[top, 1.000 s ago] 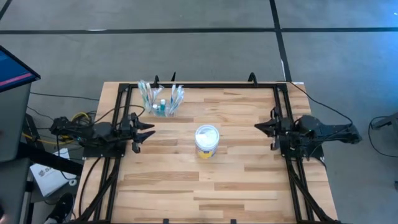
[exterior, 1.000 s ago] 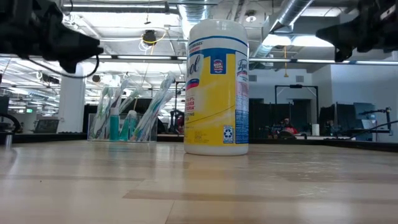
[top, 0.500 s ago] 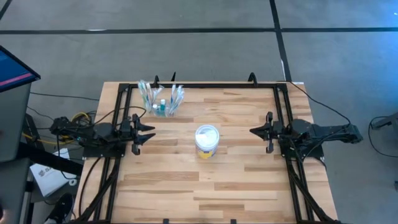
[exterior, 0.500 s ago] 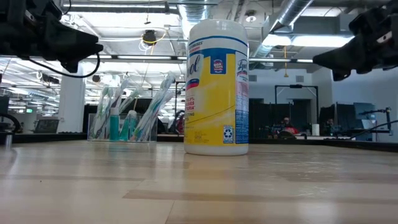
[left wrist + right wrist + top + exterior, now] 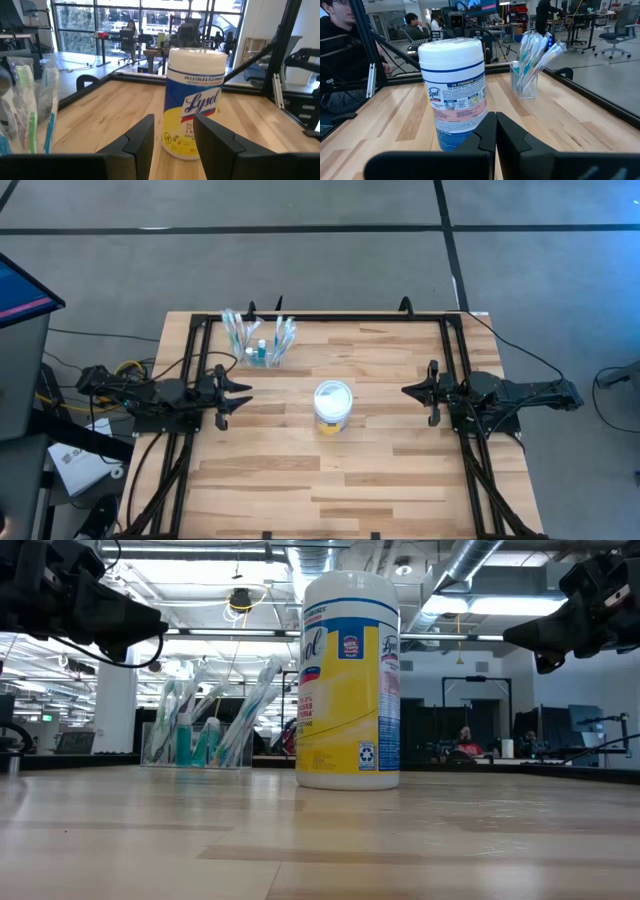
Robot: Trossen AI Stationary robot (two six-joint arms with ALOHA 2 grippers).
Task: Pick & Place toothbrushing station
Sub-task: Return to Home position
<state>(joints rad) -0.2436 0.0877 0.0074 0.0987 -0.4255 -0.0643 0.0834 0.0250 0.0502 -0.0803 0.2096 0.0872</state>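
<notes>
- Since the picture a second ago, the right gripper (image 5: 407,391) has crept inward from the right edge of the high view toward the middle. It has held that spot for the last half-second.
- Left gripper (image 5: 240,387): shifted only slightly over the same interval. It hangs at left-centre of the high view, just below the station.
- Toothbrushing station (image 5: 258,345): clear organiser, upright at upper left of the table (image 5: 380,470), close to the far edge. Its position matches the earlier pictures.
- Contents of the station: several toothbrushes (image 5: 540,50) standing bristles-up and fanned outward, with something teal low among them. No item lies loose on the boards.
- Lysol wipes tub (image 5: 333,405): white lid, yellow band, standing at centre frame between the two arms. It is well apart from the station and has not moved.
- Judgement: the loading looks finished, and these small arm shifts read as parking rather than a fresh reach.
- Left gripper, wrist view (image 5: 172,122): fingers parted by a moderate gap, nothing between them and nothing touched. The tub (image 5: 194,100) shows beyond the gap, and the station (image 5: 30,115) sits at that picture's left edge.
- Right gripper, wrist view (image 5: 495,117): fingers pressed together with only a thin seam between them, empty, clear of the table. The tub (image 5: 454,90) stands ahead of it, the station (image 5: 525,75) farther off at upper right.
- Low view: both arms ride high in the upper corners, above the station and beside the tub's upper part.
</notes>
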